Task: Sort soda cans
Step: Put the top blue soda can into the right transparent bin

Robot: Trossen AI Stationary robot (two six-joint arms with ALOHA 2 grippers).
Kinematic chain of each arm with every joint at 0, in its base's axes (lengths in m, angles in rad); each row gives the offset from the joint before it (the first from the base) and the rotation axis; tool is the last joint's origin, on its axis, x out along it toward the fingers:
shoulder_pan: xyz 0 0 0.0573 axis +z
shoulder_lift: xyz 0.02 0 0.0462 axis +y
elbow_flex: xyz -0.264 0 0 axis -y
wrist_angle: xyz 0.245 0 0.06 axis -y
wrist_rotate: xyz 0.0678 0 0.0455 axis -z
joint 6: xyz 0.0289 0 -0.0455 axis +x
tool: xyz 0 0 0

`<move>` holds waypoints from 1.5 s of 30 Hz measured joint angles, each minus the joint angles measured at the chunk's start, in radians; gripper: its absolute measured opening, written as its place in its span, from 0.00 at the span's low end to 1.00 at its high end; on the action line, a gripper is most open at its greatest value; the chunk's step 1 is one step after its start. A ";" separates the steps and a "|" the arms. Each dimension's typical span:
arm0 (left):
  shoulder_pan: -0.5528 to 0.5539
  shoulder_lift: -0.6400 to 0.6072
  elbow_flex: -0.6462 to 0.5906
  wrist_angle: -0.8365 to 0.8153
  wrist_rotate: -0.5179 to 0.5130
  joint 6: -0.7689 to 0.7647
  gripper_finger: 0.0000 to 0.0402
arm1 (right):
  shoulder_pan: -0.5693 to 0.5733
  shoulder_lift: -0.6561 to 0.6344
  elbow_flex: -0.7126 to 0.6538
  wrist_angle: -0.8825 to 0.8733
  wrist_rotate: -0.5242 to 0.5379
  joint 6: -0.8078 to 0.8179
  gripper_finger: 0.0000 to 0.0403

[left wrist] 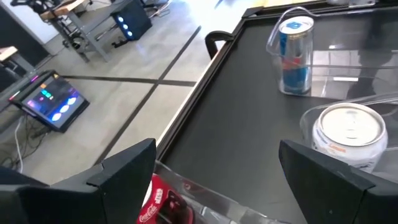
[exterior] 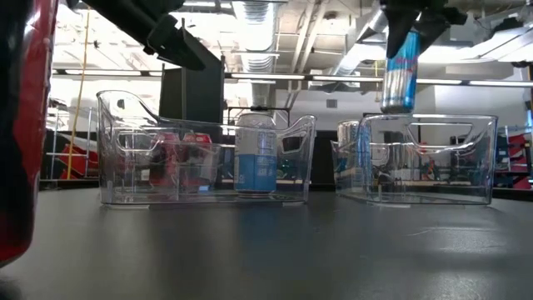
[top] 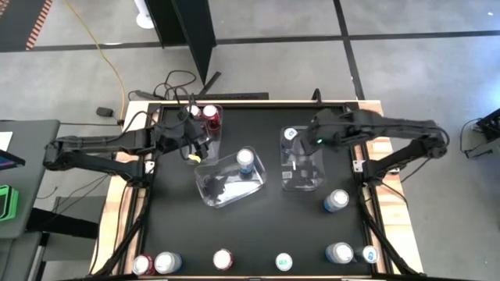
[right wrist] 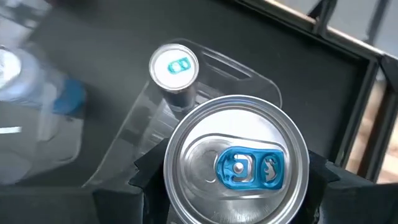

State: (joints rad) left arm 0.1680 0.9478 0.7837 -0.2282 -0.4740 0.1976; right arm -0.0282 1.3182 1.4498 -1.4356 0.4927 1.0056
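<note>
1. One slim blue can (exterior: 400,71) hangs upright, long axis vertical, top up, over the right-hand bin (top: 303,162); right gripper (right wrist: 235,180) jaws clamped on its upper sides.
2. Likely light, stiff, slick metal w/ thin walls; best held mid-body, not squeezed hard.
3. Left gripper (left wrist: 211,171) jaws open, empty, above the red-can bin (top: 205,129).
4. Approx. seven cans wait along the bench (top: 187,230) near edge.

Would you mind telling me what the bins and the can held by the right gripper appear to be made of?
Bins: clear, glossy, probably plastic; the cans inside and the room behind show through the walls.
Can in the right gripper: looks like metal, likely aluminium; brushed silver top with a blue pull tab, printed blue sides.
</note>
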 joint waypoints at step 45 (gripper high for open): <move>0.007 0.000 -0.021 -0.035 0.079 0.027 0.84 | -0.152 0.339 -0.034 -0.024 0.021 0.533 0.60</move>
State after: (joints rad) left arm 0.1749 0.9478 0.7628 -0.2634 -0.3946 0.2248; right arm -0.1804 1.6574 1.4158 -1.4592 0.5136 1.5384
